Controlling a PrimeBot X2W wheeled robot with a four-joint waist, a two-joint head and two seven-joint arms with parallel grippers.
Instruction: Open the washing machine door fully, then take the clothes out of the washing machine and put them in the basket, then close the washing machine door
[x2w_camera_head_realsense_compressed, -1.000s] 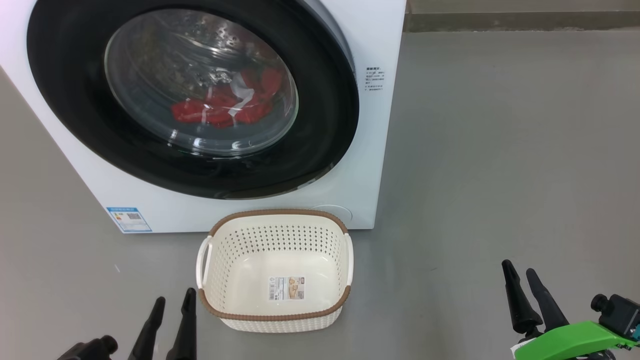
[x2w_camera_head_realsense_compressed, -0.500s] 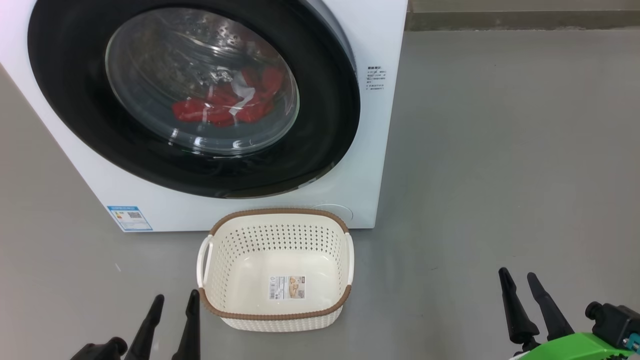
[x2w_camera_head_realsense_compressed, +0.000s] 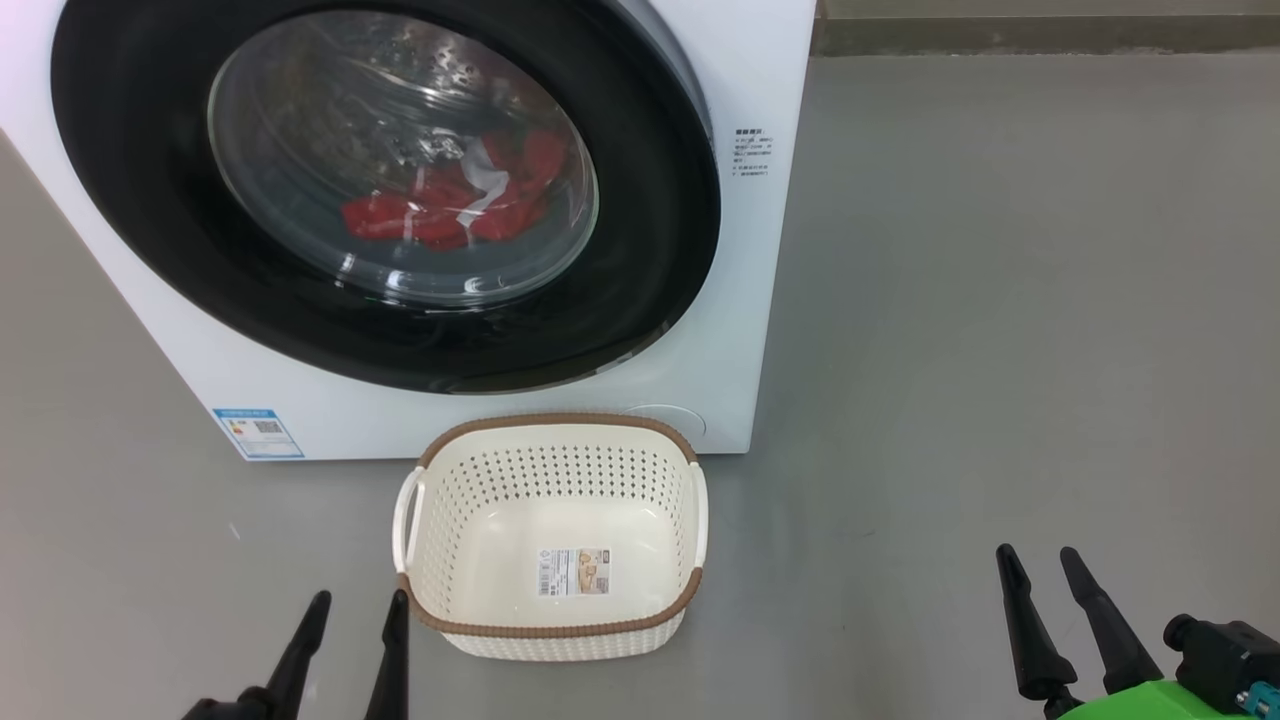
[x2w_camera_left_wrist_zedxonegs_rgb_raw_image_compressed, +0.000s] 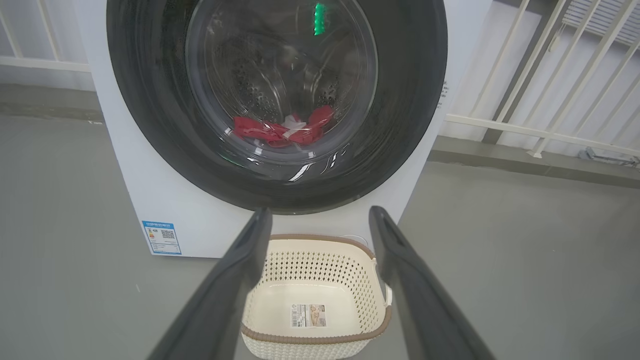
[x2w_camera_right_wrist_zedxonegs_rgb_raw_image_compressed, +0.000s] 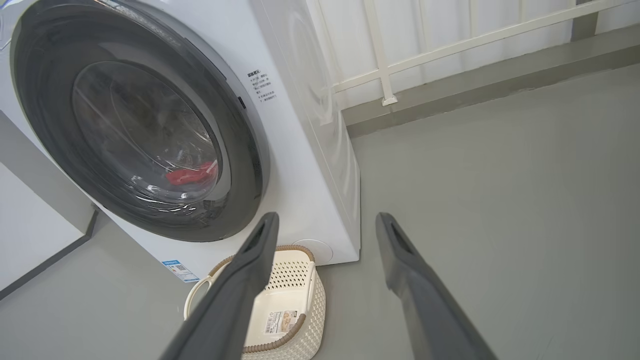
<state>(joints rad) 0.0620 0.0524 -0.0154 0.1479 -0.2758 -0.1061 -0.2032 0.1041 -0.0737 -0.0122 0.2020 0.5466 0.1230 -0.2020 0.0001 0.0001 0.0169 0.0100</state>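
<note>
Fingers, left gripper (x2w_camera_head_realsense_compressed: 360, 598): spread wide with nothing between them. Tips point to 12 o'clock. In my head view the inner tip is just beside the basket's 7 o'clock corner, and I cannot tell whether it touches.
Fingers, right gripper (x2w_camera_head_realsense_compressed: 1036, 556): also spread and empty. They sit at 3 o'clock from the basket, well apart from it, over bare grey floor (x2w_camera_head_realsense_compressed: 1000, 300).
Basket (x2w_camera_head_realsense_compressed: 555, 422): upright on the floor, just in front of the washing machine, which is at its 12 o'clock. It holds no cloth. A label sticker (x2w_camera_head_realsense_compressed: 574, 572) lies flat on its bottom.
Washing machine (x2w_camera_head_realsense_compressed: 735, 330): white box. A blue label sticker (x2w_camera_head_realsense_compressed: 258, 432) sits at 7 o'clock on its front, with small printed text at 3 o'clock beside the door.
Washing machine door (x2w_camera_head_realsense_compressed: 655, 220): closed, its black rim lying against the front and the glass bulging toward me.
Clothes (x2w_camera_head_realsense_compressed: 440, 210): a red and white heap inside the drum, seen through the glass. It lies low, at 6 o'clock of the window in my left wrist view.
</note>
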